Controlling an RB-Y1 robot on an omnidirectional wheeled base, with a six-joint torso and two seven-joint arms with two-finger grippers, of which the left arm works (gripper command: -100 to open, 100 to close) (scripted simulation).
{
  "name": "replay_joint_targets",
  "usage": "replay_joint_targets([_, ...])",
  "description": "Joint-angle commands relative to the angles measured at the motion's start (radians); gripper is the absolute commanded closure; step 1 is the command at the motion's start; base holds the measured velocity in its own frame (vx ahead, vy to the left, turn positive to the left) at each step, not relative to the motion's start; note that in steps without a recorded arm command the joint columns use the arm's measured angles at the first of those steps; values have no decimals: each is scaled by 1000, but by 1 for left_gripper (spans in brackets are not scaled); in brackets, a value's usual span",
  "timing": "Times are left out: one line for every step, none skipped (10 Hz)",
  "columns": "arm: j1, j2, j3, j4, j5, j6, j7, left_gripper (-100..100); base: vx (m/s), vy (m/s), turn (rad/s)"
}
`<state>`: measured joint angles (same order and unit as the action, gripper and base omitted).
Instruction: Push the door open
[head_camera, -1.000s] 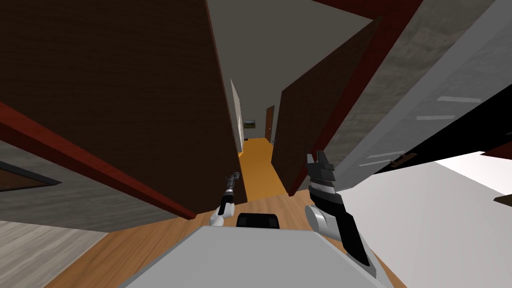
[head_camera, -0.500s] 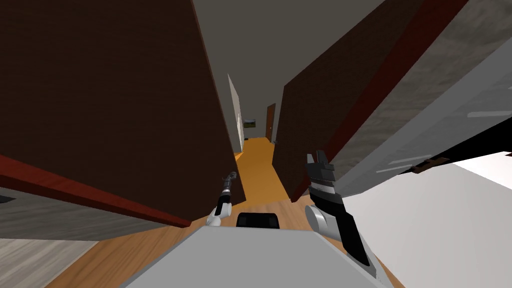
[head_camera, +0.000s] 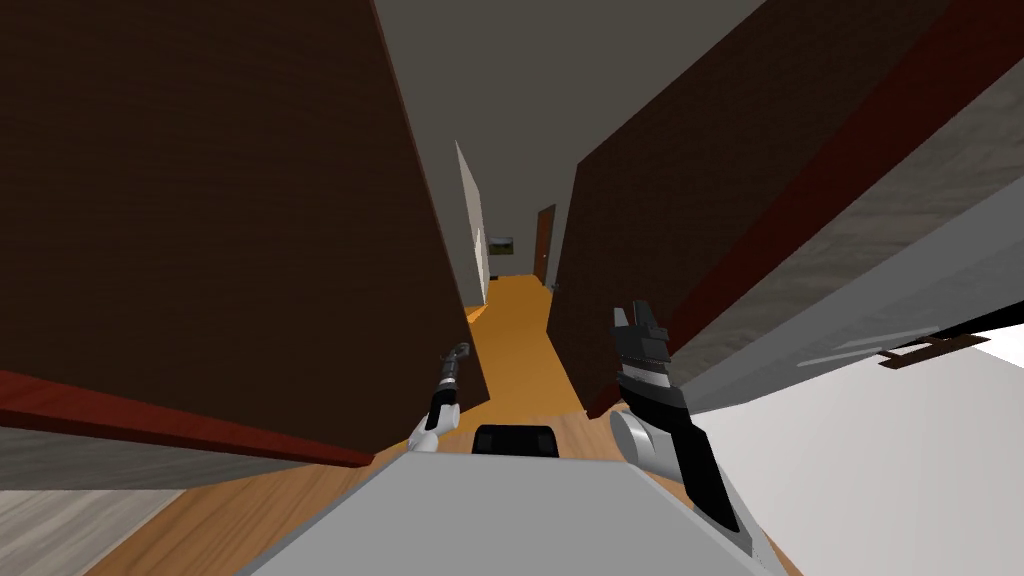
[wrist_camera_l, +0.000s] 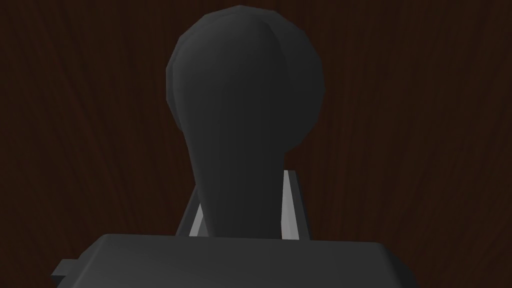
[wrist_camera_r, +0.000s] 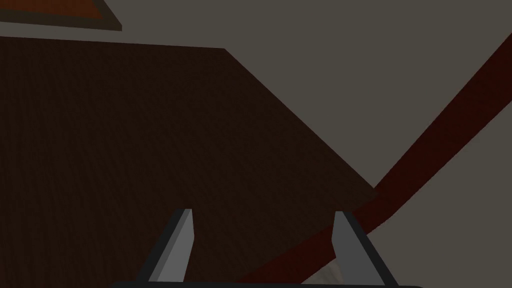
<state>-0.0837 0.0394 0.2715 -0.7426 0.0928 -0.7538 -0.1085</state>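
Orange hallway floor (head_camera: 515, 330) runs off toward 12 o'clock between two dark brown wood-grain slabs, so there's a gap to work with. The door (head_camera: 250, 220) I care about is the big one filling 9 to 11 o'clock, its free edge right by my left arm. A second brown panel (head_camera: 640, 230) stands at 1 to 2 o'clock. My left gripper (wrist_camera_l: 243, 200) is pinching the narrow neck of the dark lever handle (wrist_camera_l: 245, 100), fingers pressed on both sides, with the door face just behind. The right gripper (wrist_camera_r: 262, 225) is up near the second panel, fingers spread wide, holding nothing. My guess on handling: a tall slab like this is stiff and fairly heavy and only swings on its hinges, so it needs a steady shove, no twisting. The handle looks smooth and rounded, so it could slip under a sideways pull. Pushing near the handle edge, far from the hinges, should give the best leverage.
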Motion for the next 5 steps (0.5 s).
replay_joint_targets([-14,27,21,30,10,-29,1,100,132,-23,36])
replay_joint_targets([-14,31,40,30,21,-28,-3,100,155,-31,49])
replay_joint_targets([-13,33,52,30,28,-27,-6,100,205,-54,104])
replay_joint_targets([-13,34,64,30,35,-26,-10,100,208,-64,73])
replay_joint_targets([-13,34,76,30,42,-26,-13,100,202,-45,95])
